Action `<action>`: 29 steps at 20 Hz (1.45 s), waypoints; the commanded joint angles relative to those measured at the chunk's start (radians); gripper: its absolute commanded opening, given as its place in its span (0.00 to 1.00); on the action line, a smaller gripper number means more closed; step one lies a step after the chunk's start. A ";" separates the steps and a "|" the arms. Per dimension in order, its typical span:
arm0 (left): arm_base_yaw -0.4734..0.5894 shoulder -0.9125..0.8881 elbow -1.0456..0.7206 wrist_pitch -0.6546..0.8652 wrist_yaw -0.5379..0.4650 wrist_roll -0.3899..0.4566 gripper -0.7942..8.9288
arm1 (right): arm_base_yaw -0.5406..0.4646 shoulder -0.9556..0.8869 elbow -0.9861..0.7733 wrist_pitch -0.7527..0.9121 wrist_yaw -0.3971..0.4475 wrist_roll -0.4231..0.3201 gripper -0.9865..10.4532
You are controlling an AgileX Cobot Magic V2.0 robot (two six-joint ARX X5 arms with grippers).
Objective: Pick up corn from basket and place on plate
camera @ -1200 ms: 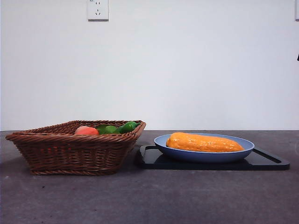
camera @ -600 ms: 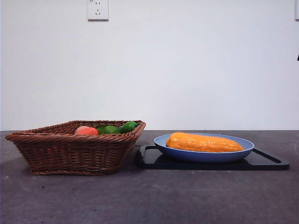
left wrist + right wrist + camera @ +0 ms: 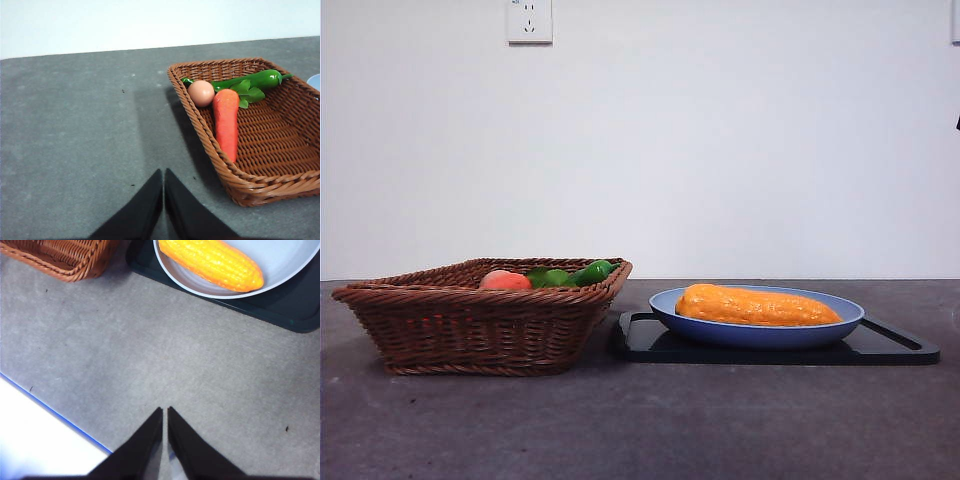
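Note:
The orange-yellow corn lies lengthwise in the blue plate, which rests on a black tray. In the right wrist view the corn lies in the plate well beyond my right gripper, whose jaws are shut and hold nothing, over bare table near its front edge. The brown wicker basket stands left of the plate. My left gripper is shut and holds nothing, over the table beside the basket. Neither gripper appears in the front view.
The basket holds a peach-pink fruit, an orange carrot and a green pepper with leaves. The black tray sticks out past the plate. A blue line marks the table's edge near my right gripper.

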 commanded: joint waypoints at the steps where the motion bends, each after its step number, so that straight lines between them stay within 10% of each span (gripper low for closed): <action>1: 0.003 -0.001 -0.010 -0.055 0.001 -0.025 0.09 | 0.004 0.004 0.008 0.006 0.001 0.009 0.09; 21: 0.003 -0.001 -0.010 -0.054 0.001 -0.025 0.09 | -0.003 -0.001 0.008 0.041 0.014 -0.068 0.09; 29: 0.003 -0.001 -0.010 -0.054 0.001 -0.025 0.09 | -0.261 -0.301 -0.354 0.786 0.001 -0.111 0.09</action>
